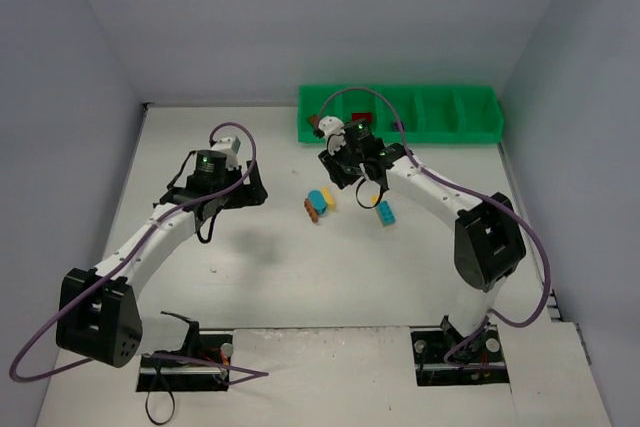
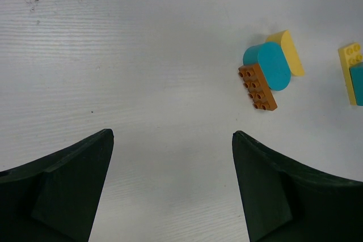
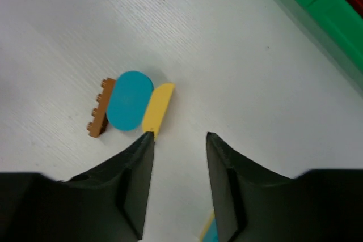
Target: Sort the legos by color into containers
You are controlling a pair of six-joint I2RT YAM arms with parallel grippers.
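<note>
**Q:** Left jaws, state?
**A:** Mine are released and spread wide. Only bare bench [image 2: 159,55] shows between them.

**Q:** Legos relative to them?
**A:** Ahead and off to the right, outside the gap. Brown brick [image 2: 257,87], light blue piece [image 2: 267,66] and yellow piece [image 2: 286,52] lie side by side, touching. Their long axes are parallel, slanting upper left to lower right in the left wrist view. A yellow-and-blue stack [image 2: 353,75] lies further right, cut by the frame edge.

**Q:** Right jaws?
**A:** Partly open and closing, with a narrower gap. A yellow-and-blue sliver shows low in the gap, down on the bench. The same trio sits just ahead, left of the gap. The yellow piece's near end is right at the tip of the finger [image 3: 133,179] on the left of that view. Touching or not, cannot tell. Long axes point away from me, leaning slightly right.

**Q:** Far end?
**A:** Green tray [image 1: 420,134] sits along the bench's far edge, long axis left to right. Red brick [image 1: 360,119] is inside, in the second compartment from the left as far as I can tell.
</note>
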